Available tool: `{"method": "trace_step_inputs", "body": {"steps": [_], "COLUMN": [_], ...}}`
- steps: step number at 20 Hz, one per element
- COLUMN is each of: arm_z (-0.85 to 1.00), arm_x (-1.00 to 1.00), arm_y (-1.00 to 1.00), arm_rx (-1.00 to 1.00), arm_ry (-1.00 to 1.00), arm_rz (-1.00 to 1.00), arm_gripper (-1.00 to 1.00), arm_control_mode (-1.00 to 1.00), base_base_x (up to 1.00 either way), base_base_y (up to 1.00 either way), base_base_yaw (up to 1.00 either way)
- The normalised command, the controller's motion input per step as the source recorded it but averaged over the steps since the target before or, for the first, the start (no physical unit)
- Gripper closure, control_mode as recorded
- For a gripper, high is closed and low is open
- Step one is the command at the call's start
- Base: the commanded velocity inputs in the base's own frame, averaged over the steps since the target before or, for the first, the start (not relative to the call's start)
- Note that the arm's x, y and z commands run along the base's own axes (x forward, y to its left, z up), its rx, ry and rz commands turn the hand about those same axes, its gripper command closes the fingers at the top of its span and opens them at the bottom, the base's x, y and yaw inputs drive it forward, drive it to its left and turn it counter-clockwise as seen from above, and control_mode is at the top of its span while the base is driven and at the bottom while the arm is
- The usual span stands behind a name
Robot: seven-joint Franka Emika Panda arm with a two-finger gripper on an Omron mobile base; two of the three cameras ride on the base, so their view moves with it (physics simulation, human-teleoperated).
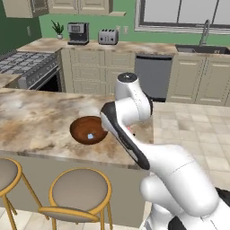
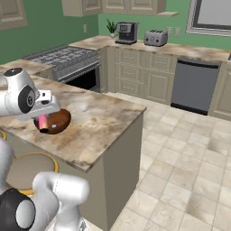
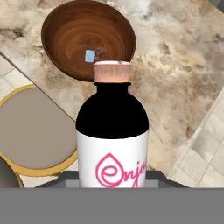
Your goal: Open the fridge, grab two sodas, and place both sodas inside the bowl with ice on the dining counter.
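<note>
My gripper [image 3: 113,186] was clamped on a soda [image 3: 113,135] — a dark bottle with a pale pink cap and a white label lettered in pink, standing up along the hand view. I held it over the edge of the marble-topped bench [image 1: 40,121], just beside the bowl [image 1: 88,130] and a little above it. The bowl, round and reddish-brown, sat on the bench near its front edge, with one small pale blue ice cube [image 3: 89,55] on its bottom. In the right base view the soda [image 2: 43,122] showed as a reddish shape under my hand, against the bowl's [image 2: 61,119] near side. Below the bench edge stood round grey stools [image 1: 80,191] with yellow frames.
</note>
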Motion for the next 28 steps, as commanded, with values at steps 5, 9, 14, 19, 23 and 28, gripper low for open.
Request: {"method": "trace_step_inputs", "body": {"steps": [5, 9, 14, 19, 23, 28], "arm_z": [-0.38, -0.4, -0.43, -0.3, -0.25, -0.26], "arm_x": [0.71, 0.7, 0.57, 0.44, 0.41, 0.39], "arm_y": [0.55, 0.5, 0.37, 0.28, 0.15, 0.01], "arm_rx": [-0.07, -0.09, -0.06, -0.08, -0.06, -0.07], "arm_ry": [0.14, 0.13, 0.07, 0.03, 0.01, 0.03], "arm_rz": [0.2, 0.18, 0.12, 0.04, 0.01, 0.0], "arm_gripper": [1.0, 1.0, 1.0, 1.0, 1.0, 1.0], "arm_control_mode": [-1.0, -1.0, -1.0, -1.0, -1.0, -1.0], "base_base_x": [0.0, 0.0, 0.0, 0.0, 0.0, 0.0], "base_base_y": [0.0, 0.0, 0.0, 0.0, 0.0, 0.0], "base_base_yaw": [0.0, 0.0, 0.0, 0.0, 0.0, 0.0]}}
